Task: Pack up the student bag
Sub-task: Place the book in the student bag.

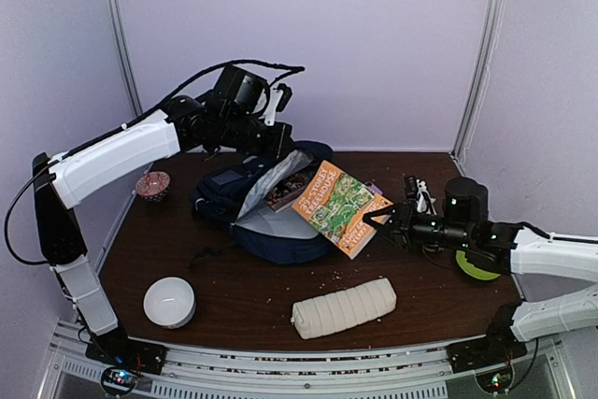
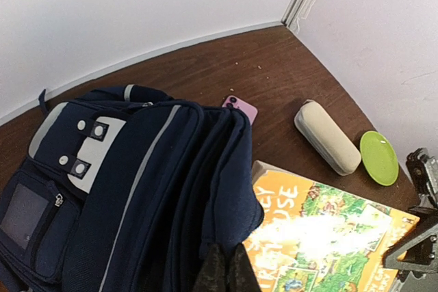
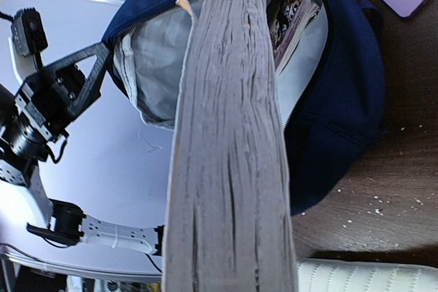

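Note:
The student bag [image 1: 266, 226] lies mid-table, dark navy with a light grey lining, its mouth facing right. My left gripper [image 1: 285, 142] is shut on the upper edge of the bag's opening [image 2: 233, 189] and holds it lifted; its dark fingertips [image 2: 217, 268] pinch the navy fabric. An orange picture book [image 1: 338, 206] is tilted with its far corner at the bag's mouth, and my right gripper [image 1: 385, 219] is shut on its near edge. In the right wrist view the book's page edge [image 3: 229, 148] hides the fingers and points into the grey lining [image 3: 154, 73]. Another book [image 3: 291, 15] sits inside.
A white ribbed pouch [image 1: 344, 307] lies near the front edge, a white round object [image 1: 169, 301] at front left, a small patterned bowl [image 1: 152, 184] at far left. A pink phone [image 2: 241, 107], a beige case [image 2: 327, 137] and a green plate [image 2: 379, 157] lie behind and right of the bag.

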`<state>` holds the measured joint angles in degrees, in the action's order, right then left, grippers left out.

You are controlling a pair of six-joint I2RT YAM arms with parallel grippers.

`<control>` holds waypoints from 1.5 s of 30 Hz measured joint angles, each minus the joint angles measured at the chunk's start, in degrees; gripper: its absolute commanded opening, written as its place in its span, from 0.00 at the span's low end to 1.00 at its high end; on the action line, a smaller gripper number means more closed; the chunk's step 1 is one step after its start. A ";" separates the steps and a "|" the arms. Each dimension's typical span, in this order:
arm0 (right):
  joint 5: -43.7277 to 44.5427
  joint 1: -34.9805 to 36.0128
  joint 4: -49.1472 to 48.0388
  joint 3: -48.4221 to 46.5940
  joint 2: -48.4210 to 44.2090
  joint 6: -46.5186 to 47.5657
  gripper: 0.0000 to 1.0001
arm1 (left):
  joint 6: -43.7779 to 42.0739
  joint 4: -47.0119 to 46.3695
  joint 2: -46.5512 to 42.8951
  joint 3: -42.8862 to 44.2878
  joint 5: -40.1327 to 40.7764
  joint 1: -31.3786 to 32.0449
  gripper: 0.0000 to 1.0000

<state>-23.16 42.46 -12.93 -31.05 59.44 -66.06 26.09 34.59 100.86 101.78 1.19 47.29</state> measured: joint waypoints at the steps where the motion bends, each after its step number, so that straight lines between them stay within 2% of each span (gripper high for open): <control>1: 0.02 0.00 -2.67 0.57 1.36 -1.57 0.00 | 0.70 -0.55 0.07 -0.39 -0.39 0.00 0.00; 6: -0.02 0.00 -15.47 4.42 9.68 -9.68 0.00 | 4.24 -3.61 0.44 -2.97 -2.34 0.07 0.00; 15: 0.13 0.00 -26.58 4.39 22.75 -18.73 0.00 | 6.99 -8.22 0.74 -5.66 -2.78 1.70 0.00; 24: -0.55 1.09 -32.72 -5.38 31.85 -21.79 0.00 | 9.09 -11.96 0.70 -7.52 -3.28 2.71 0.00; 32: -0.68 1.73 -35.10 -8.09 41.24 -24.35 0.00 | 9.64 -12.31 -0.20 -7.58 -2.86 3.08 0.00; 45: -0.87 2.91 -35.17 -14.40 47.25 -24.37 0.00 | 10.08 -12.24 -1.01 -7.74 -2.34 3.54 0.00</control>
<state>-24.03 45.36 -48.10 -45.45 106.69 -90.43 36.16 22.35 99.85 94.04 -1.15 50.83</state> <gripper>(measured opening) 0.191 0.020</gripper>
